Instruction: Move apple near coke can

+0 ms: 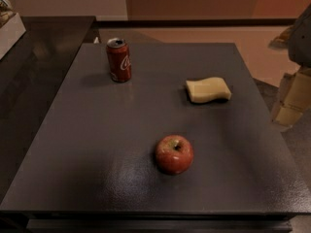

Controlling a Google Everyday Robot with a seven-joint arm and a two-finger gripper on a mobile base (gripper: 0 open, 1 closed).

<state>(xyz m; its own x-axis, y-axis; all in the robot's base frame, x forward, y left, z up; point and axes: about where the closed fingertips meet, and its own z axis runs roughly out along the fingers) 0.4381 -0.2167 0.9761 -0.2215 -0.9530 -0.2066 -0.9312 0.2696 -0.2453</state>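
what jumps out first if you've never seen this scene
A red apple sits alone near the front edge of the dark table, and a coke can stands upright at the far left. A pale yellow sponge lies toward the far right; the gripper hangs at the picture's right edge, beyond the table.

**Item 1, apple** [174, 154]: round, red with yellowish patches, dark stem dimple facing up. It rests on the desk [97, 144] toward the front edge. It is well to the left of the end effector [291, 98], which hangs at the right border of the view beyond the desk's side.

**Item 2, coke can** [119, 60]: red, white script lettering, silver top, standing upright. It is far left of the end effector, toward the desk's back, well apart from the apple.
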